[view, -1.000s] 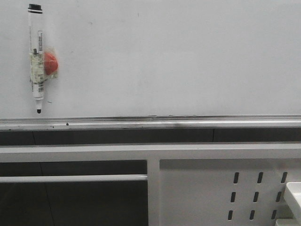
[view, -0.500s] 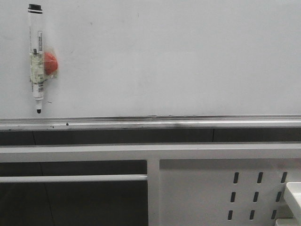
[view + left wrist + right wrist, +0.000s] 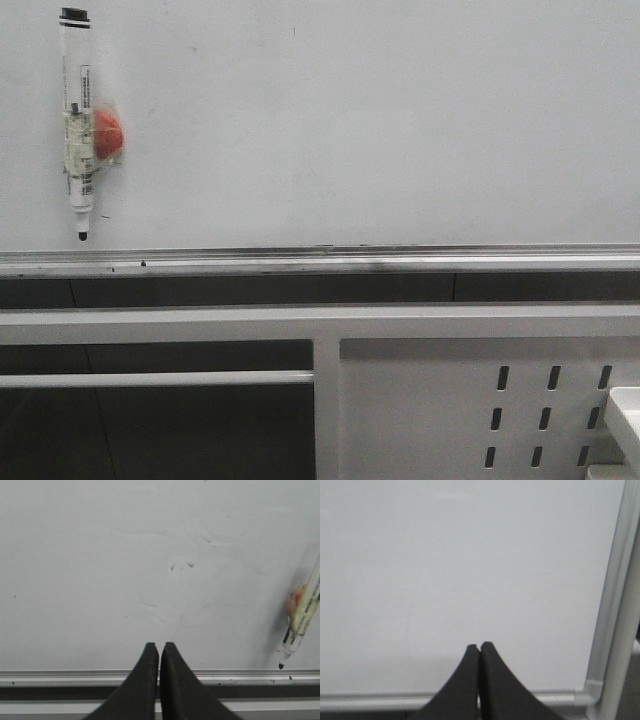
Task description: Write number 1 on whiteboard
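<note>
The whiteboard point(image 3: 360, 130) fills the upper front view, with a silver rail point(image 3: 320, 262) along its lower edge. No number 1 stroke shows on it. A white marker pen point(image 3: 78, 125) hangs tip down at the board's left, taped to a red magnet point(image 3: 108, 133); it also shows in the left wrist view point(image 3: 302, 612). My left gripper point(image 3: 159, 645) is shut and empty, facing the whiteboard point(image 3: 150, 565) well aside of the pen. My right gripper point(image 3: 480, 645) is shut and empty, facing the whiteboard point(image 3: 460, 570) near its corner. Neither gripper shows in the front view.
A white metal panel with slotted holes point(image 3: 480, 400) and white frame bars point(image 3: 160, 378) stand below the rail. A tiny dark dash point(image 3: 104, 216) lies beside the pen tip. The board's silver side frame point(image 3: 612, 600) shows in the right wrist view.
</note>
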`<state>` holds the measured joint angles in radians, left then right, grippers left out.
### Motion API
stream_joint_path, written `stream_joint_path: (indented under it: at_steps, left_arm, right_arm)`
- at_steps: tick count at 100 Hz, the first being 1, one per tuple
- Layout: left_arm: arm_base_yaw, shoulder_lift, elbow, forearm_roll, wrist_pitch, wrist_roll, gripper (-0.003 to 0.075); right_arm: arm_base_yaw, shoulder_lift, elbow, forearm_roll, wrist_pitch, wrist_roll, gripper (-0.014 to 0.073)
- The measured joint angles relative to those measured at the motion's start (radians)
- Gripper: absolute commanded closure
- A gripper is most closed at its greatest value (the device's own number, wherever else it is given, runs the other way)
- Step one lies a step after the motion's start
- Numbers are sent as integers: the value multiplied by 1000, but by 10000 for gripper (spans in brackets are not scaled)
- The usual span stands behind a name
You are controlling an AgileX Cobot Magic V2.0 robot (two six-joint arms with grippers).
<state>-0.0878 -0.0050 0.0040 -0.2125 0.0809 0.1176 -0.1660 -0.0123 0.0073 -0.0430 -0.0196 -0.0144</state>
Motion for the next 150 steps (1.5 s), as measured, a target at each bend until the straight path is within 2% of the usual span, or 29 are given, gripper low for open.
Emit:
stream_joint_path:
  at_steps: [9,15,18,26,35,42,54,67,74,84,91,107,124,150]
  left_arm:
    - [0,0,0,-48,10,0,740]
    - [0,0,-12,-64,53,0,740]
    - [0,0,-26,-67,84,0,740]
    - [0,28,-99,-71,167,0,740]
    - [0,95,-193,-75,184,0,740]
    - [0,143,-237,-75,119,0,740]
    - [0,199,-256,-82,-81,0,740]
    - [0,211,-258,-87,-137,0,737]
    - [0,219,-258,-87,-134,0,680]
    - [-17,238,-258,-87,-119,0,489]
    - [-41,250,-258,-87,-117,0,426]
    - [-64,288,-249,-85,-173,4,423]
    - [-92,354,-246,-84,-155,4,423]
    - [-231,543,-241,-36,-209,4,423]
  right_arm:
    - [0,0,0,34,-116,45,652]
    - [0,0,-5,60,-127,104,652]
    - [0,0,-23,66,-87,121,652]
    - [9,4,-108,85,140,145,652]
    - [36,49,-223,152,302,154,652]
    - [54,95,-277,181,325,157,652]
    - [62,136,-298,195,280,157,652]
    - [62,141,-300,201,283,158,652]
    - [62,141,-300,202,328,158,652]
    - [62,141,-300,202,398,158,652]
    - [62,141,-297,177,409,158,652]
    - [62,141,-248,164,351,158,652]
    - [67,143,-261,169,360,142,652]
    - [134,143,-266,177,371,84,652]
